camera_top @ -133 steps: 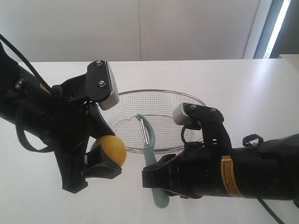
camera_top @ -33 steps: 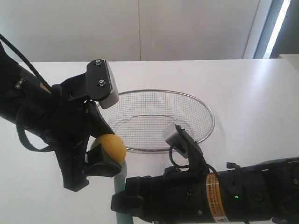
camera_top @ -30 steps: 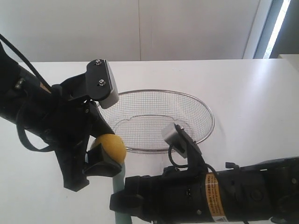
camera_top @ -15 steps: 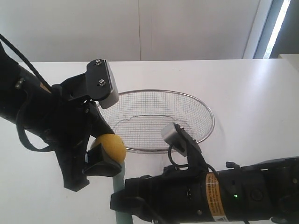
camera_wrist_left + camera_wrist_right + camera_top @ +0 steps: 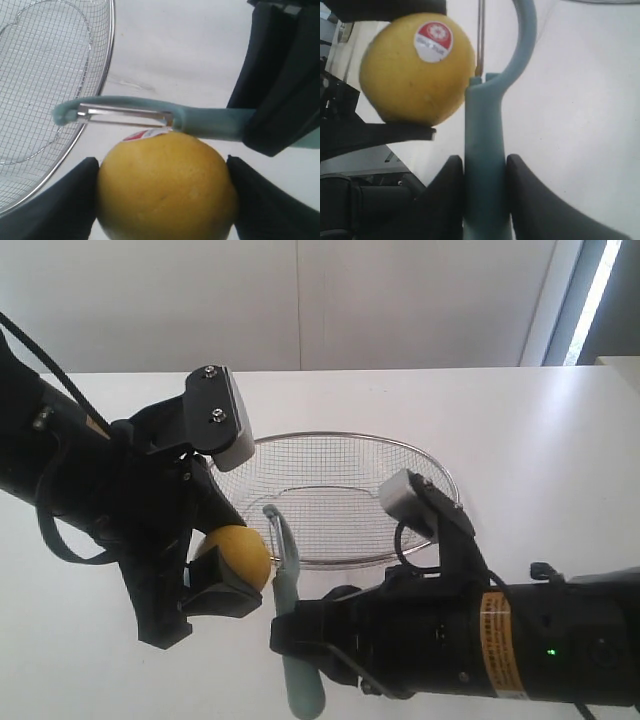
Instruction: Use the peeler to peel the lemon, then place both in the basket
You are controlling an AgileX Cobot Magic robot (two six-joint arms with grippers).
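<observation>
Two arms: L arm [image 5: 90, 490] at the exterior view's left, R arm [image 5: 540, 650] low at its right. Both black, over a white table [image 5: 530, 420].
L gripper [image 5: 165, 200]: clenched on the lemon [image 5: 238, 552]. Dark fingers [image 5: 60, 205] press its two sides, w/ the fruit held clear of the table.
R gripper [image 5: 485, 200]: grasping the peeler [image 5: 287, 585] by its teal handle, w/ fingers [image 5: 445, 200] tight on either side.
Lemon: outside the basket [image 5: 340, 435], just beside its near-left rim in the exterior view. Round red & white sticker [image 5: 434, 36] on the skin.
Peeler: outside the basket. Head end points toward the basket, handle end toward the exterior view's lower edge. Blade [image 5: 125, 116] runs alongside the lemon, next to the sticker.
Blade/skin contact: can't tell.
Basket: silver wire mesh, thick rim, on the table behind both grippers.
In the way, L side: L grey block [image 5: 232, 445] on the L arm covers the basket's left rim.
In the way, R side: R grey block [image 5: 408, 492] on the R arm, w/ its black bracket, covers part of the near-right rim. R arm hides the near part of the table.
Background: pale wall [image 5: 300, 300].
</observation>
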